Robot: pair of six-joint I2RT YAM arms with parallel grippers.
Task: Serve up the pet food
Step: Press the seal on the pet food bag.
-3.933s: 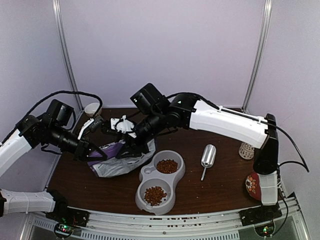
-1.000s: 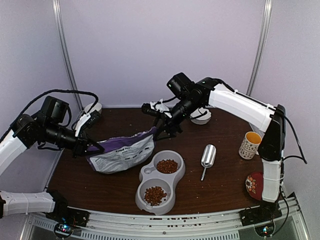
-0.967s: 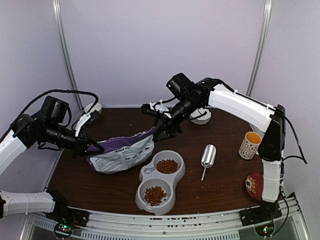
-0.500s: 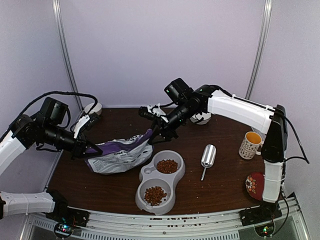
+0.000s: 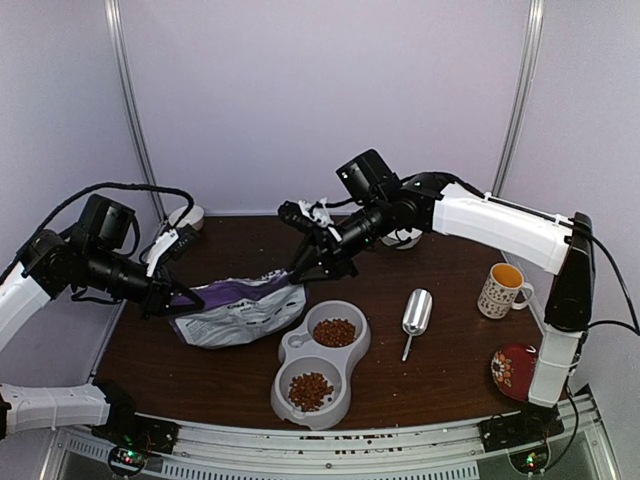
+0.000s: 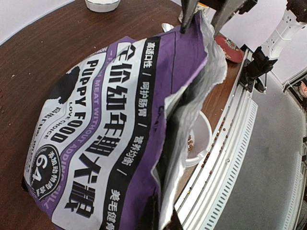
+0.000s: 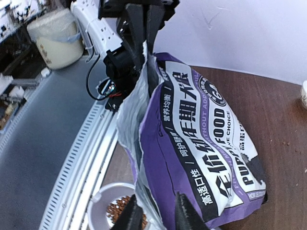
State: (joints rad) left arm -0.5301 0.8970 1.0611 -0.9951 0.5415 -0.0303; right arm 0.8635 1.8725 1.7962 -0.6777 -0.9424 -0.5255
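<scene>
Reddish-brown kibble pellets [image 5: 334, 332] sit in both wells of the grey double bowl [image 5: 352, 358] on the dark wooden desk [image 5: 440, 370].
Just left, the purple "PUPPY FOOD" bag [image 5: 240, 308] lies stretched between the grippers: left gripper [image 5: 188, 298] clenched on one mouth corner, right gripper [image 5: 303, 270] closing on the other. A metal scoop [image 5: 415, 312] lies beside the bowl.

**Print on the purple bag [image 6: 96, 143]**
Black capitals read "PUPPY FOOD", with small "LOVE CHOICE" beside them. Next to that, a white band carries large black "全价幼年期犬粮". Small black tags along the band read "高适口性", "呵护肠胃", "营养均衡" and "美毛健", the last cut off at the frame edge. A round badge [image 6: 44, 167] near the bag's bottom shows "64". A fine line includes "MEAT WITHOUT ADDING".
</scene>
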